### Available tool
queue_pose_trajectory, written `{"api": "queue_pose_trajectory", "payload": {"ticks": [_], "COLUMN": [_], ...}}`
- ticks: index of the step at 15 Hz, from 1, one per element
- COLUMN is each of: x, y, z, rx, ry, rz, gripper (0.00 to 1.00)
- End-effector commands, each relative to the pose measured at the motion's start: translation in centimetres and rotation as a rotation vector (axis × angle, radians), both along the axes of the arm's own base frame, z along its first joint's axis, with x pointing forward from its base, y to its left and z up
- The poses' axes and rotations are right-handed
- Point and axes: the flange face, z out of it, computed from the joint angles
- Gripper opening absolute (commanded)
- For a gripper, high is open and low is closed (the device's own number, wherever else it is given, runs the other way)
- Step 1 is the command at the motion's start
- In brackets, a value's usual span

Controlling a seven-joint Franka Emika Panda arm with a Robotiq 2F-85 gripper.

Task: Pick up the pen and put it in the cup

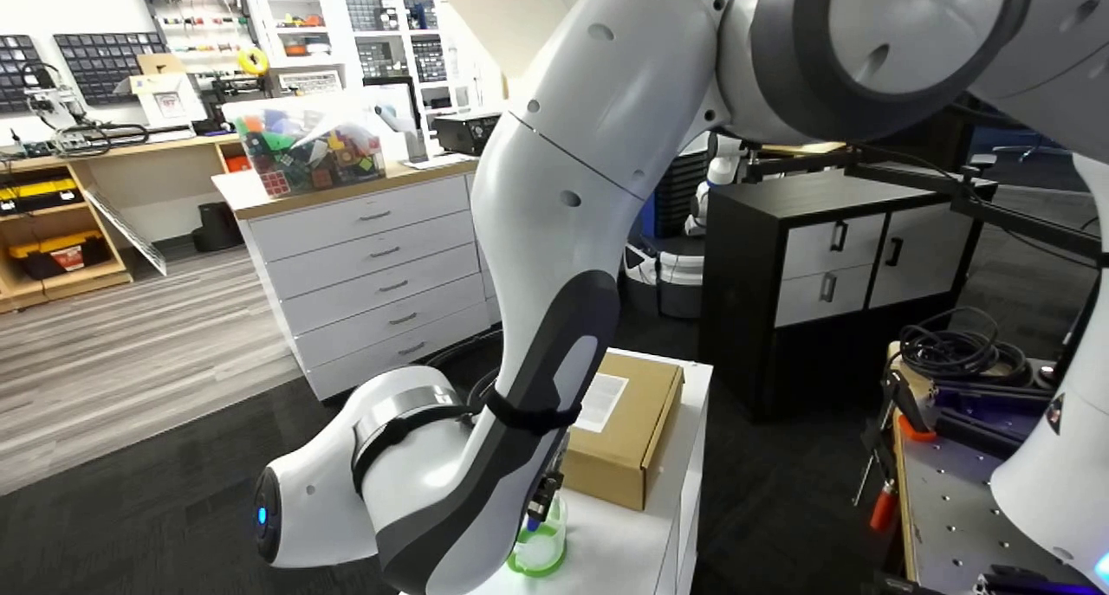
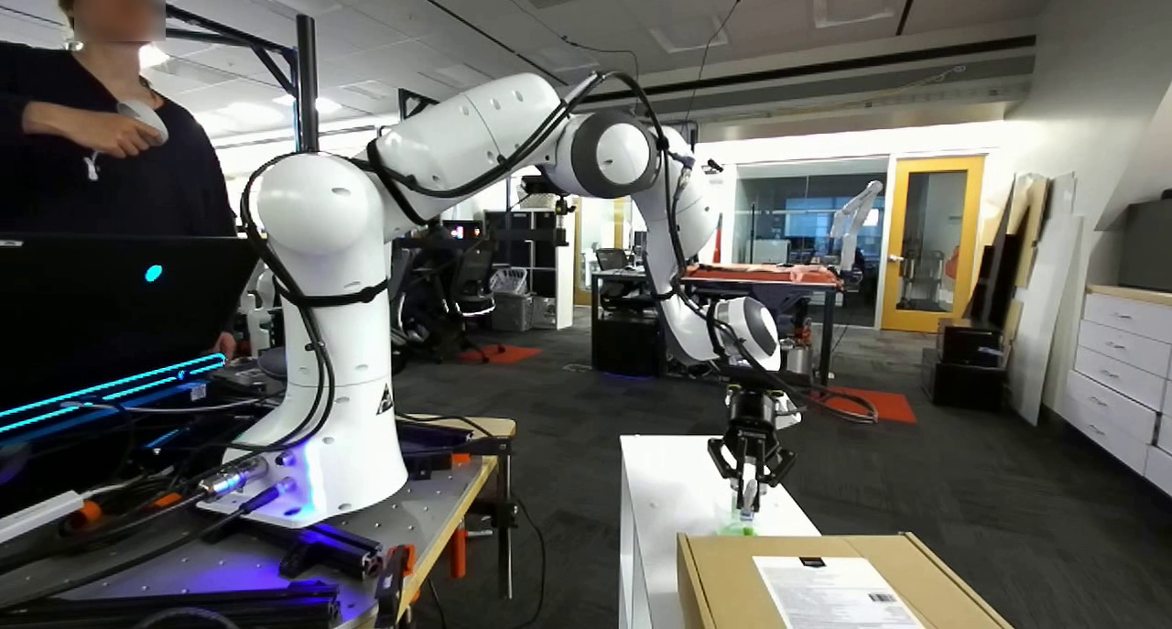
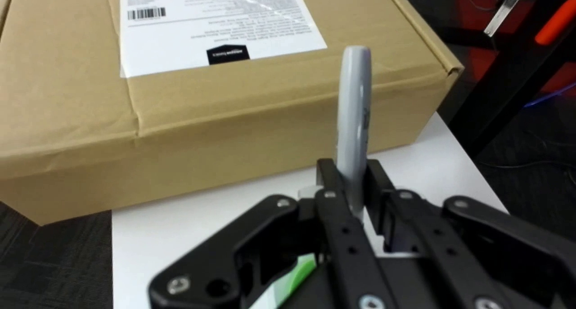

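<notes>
The pen looks like a light grey marker. My gripper is shut on it, with one finger on each side. In an exterior view, the gripper points down and the pen hangs roughly upright. The cup is low, with clear walls and a green ring, on the white cabinet top. The pen's blue tip overlaps the cup's upper part there; I cannot tell if it is inside. The cup is partly hidden behind the box. Only a green strip of the cup shows in the wrist view.
A brown cardboard box with a white label stands on the white cabinet top, close beside the cup and gripper. The cabinet's edge drops to the dark floor. A workbench with cables and clamps carries the robot base.
</notes>
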Motion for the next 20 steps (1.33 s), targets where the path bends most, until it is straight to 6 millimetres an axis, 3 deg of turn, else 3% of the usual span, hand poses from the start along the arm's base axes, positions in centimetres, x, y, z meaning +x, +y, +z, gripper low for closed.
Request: {"api": "queue_pose_trajectory", "payload": {"ticks": [1,2,3,11,13,20], "x": [1.2,1.4,1.6,3.6,4.1,6.2], "y": [0.7,0.8,0.9,1.3,1.2,-0.4], "z": [-0.5,-0.8,-0.8,1.2,2.0,4.4], "rx": [0.008,0.011,0.013,0.037,0.052,0.205], "ry": [-0.011,-0.013,-0.013,-0.046,-0.063,-0.111], "rz": [0.040,0.040,0.042,0.016,0.000,-0.177], "gripper": [0.09,0.43,0.44,0.95,1.00,1.00]}}
